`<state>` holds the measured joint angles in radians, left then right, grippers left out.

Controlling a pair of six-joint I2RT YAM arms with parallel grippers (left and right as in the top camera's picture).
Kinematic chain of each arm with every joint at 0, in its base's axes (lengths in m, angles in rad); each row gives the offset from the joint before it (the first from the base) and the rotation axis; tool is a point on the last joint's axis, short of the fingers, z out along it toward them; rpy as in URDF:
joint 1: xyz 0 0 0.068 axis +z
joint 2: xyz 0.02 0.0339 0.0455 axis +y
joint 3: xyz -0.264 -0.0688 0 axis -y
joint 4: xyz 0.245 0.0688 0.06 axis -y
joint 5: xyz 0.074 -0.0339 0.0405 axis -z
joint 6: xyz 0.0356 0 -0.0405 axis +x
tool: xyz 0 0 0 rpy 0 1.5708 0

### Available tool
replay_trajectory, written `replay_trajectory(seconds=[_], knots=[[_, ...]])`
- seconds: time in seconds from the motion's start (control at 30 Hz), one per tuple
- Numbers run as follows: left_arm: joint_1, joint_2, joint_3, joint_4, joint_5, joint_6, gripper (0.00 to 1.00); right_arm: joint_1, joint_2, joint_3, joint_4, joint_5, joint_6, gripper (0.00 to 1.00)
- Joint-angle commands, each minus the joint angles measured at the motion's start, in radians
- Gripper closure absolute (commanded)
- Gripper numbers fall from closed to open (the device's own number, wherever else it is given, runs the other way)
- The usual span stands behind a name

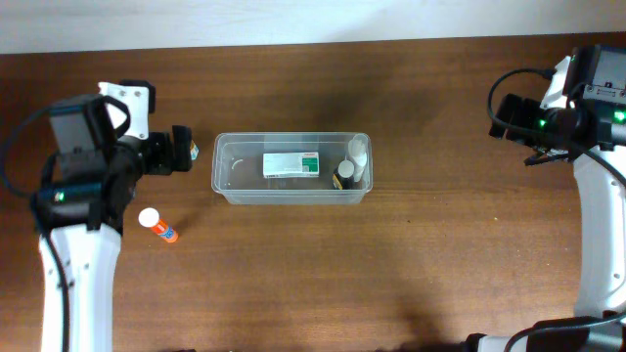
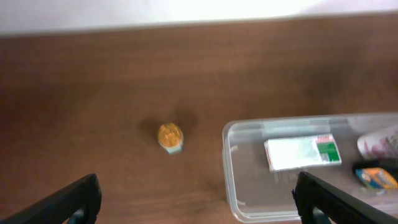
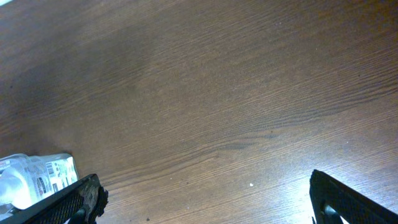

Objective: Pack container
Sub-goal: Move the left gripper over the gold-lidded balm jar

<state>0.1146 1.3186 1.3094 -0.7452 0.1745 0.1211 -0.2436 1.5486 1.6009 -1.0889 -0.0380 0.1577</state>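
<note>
Clear container at mid-desk, white-and-green box and small bottles inside, left fingers spread apart, empty, just beside its left end, right fingers apart, empty, well off beyond its right end

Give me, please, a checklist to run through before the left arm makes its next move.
1. Left gripper: jaws open, nothing between them: ok.
2. Right gripper: jaws open, empty, away from the container: ok.
3. Container upright, free floor at its left end: ok.
4. Box lying inside the container: ok.
5. Orange bottle on the table, outside the container: not ok.
6. Small orange-topped item off the container's left end, outside: not ok; its alignment with the left gripper: cannot tell.
</note>
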Motion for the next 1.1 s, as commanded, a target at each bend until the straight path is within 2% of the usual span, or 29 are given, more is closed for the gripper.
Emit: replay_trajectory(seconds=[0.0, 0.13, 0.4, 0.73, 1.07], knots=[[0.004, 0.066, 0.019, -0.004, 0.025, 0.015, 0.01, -0.006, 0.0, 0.004, 0.003, 0.009, 0.008, 0.02], [0.004, 0.108, 0.019, -0.01, 0.024, -0.006, 0.01, -0.006, 0.0, 0.004, 0.003, 0.009, 0.008, 0.02], [0.032, 0.115, 0.019, -0.108, 0.016, -0.129, 0.01, -0.006, 0.0, 0.004, 0.003, 0.009, 0.008, 0.02], [0.05, 0.244, 0.019, 0.11, 0.017, -0.122, 0.01, -0.006, 0.0, 0.004, 0.003, 0.009, 0.008, 0.02], [0.05, 0.388, 0.019, 0.226, 0.002, -0.122, 0.01, -0.006, 0.0, 0.004, 0.003, 0.009, 0.008, 0.02]])
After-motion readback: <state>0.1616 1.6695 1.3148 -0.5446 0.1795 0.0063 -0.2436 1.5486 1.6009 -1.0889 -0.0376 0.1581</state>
